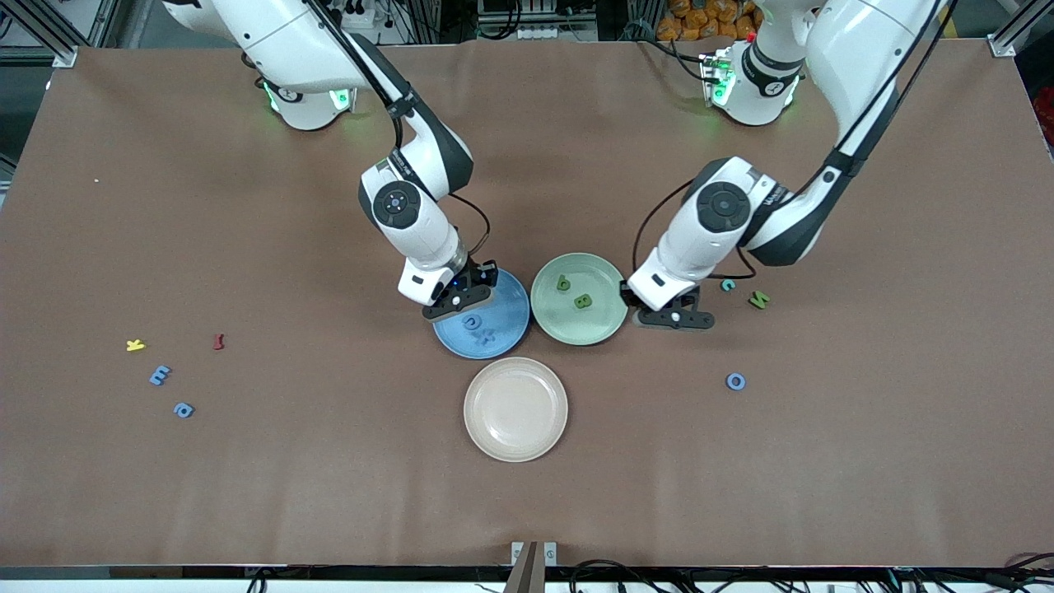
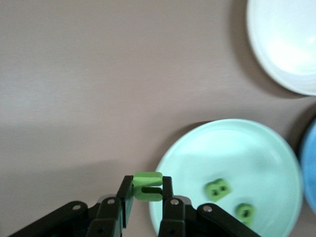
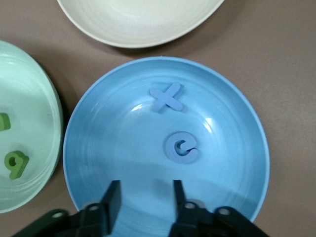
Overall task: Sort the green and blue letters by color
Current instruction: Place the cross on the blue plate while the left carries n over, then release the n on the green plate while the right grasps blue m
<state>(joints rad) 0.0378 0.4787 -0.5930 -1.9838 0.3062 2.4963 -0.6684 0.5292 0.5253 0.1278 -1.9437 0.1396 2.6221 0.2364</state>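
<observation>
The right gripper [image 3: 144, 202] hangs over the blue plate [image 1: 510, 325] with its fingers parted and empty; a blue X [image 3: 167, 96] and a blue C [image 3: 181, 147] lie in that plate. The left gripper [image 2: 147, 202] pinches a green letter [image 2: 147, 186] at the rim of the green plate [image 2: 266, 143], which holds two green letters [image 2: 217, 189]. More letters lie scattered on the worktop [image 1: 247, 461].

Plates x3: blue plate [image 1: 515, 305], green plate [image 1: 605, 317], cream plate [image 1: 515, 409]. Blue letters [image 1: 160, 375] x5. Green letters [image 1: 758, 300] x4. Teal letter [image 1: 728, 285] x1, yellow letter [image 1: 136, 345] x1, red letter [image 1: 218, 341] x1.
</observation>
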